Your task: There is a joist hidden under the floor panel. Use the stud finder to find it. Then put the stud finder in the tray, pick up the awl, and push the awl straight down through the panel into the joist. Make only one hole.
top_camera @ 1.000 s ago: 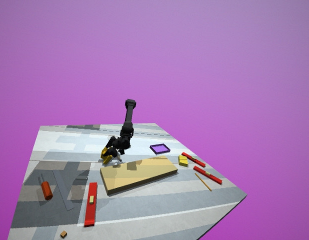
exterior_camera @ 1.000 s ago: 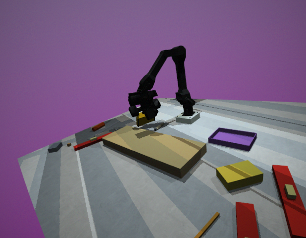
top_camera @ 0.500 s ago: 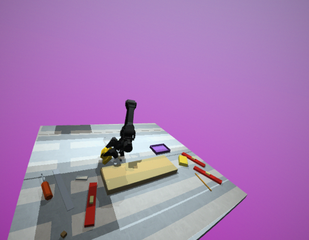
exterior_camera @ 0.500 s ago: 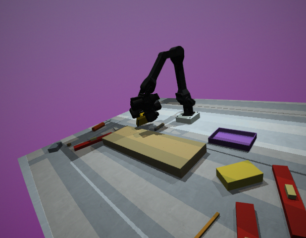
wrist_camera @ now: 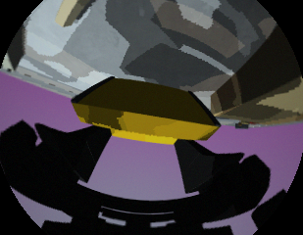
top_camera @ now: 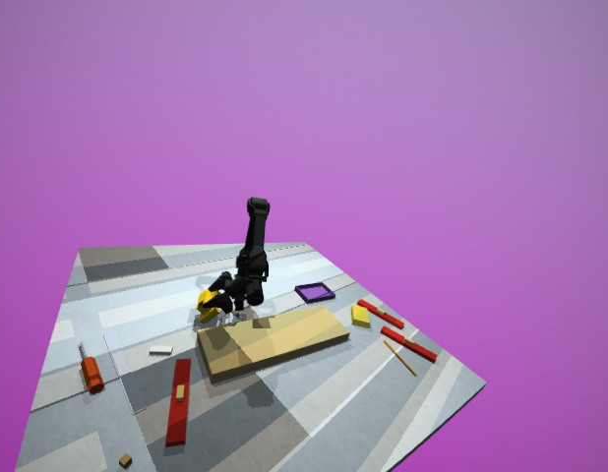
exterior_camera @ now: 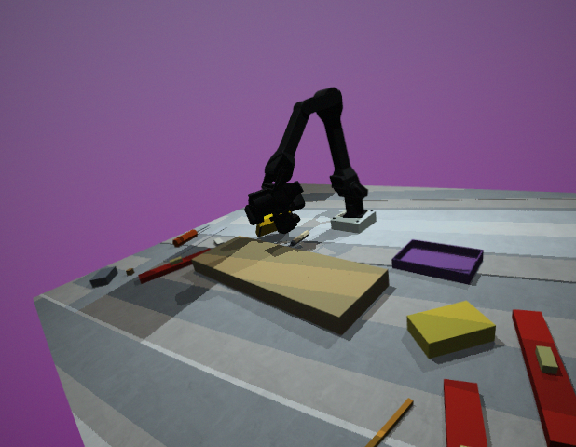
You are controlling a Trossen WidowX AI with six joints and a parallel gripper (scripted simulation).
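My gripper [top_camera: 214, 299] [exterior_camera: 275, 221] [wrist_camera: 145, 127] is shut on the yellow stud finder [top_camera: 209, 315] [exterior_camera: 266, 227] [wrist_camera: 156, 124]. It holds the stud finder tilted in the air, beside the left end of the panel in the top view. The tan floor panel [top_camera: 289, 335] [exterior_camera: 297, 277] [wrist_camera: 288, 104] lies flat; no joist or hole can be made out. The purple tray [top_camera: 314, 292] [exterior_camera: 431, 271] stands behind the panel's right end and is empty. An orange-handled tool [top_camera: 91, 375] [exterior_camera: 185, 237] with a thin shaft, which looks like the awl, lies at the far left.
Red bars [top_camera: 178, 421] [top_camera: 418, 349] [exterior_camera: 524, 331] lie at both sides of the panel. A yellow block [top_camera: 360, 316] [exterior_camera: 449, 327] and an orange stick [top_camera: 399, 358] lie at the right. A small white block [top_camera: 160, 349] lies at the left, and a beige stick [exterior_camera: 301, 237] behind the panel.
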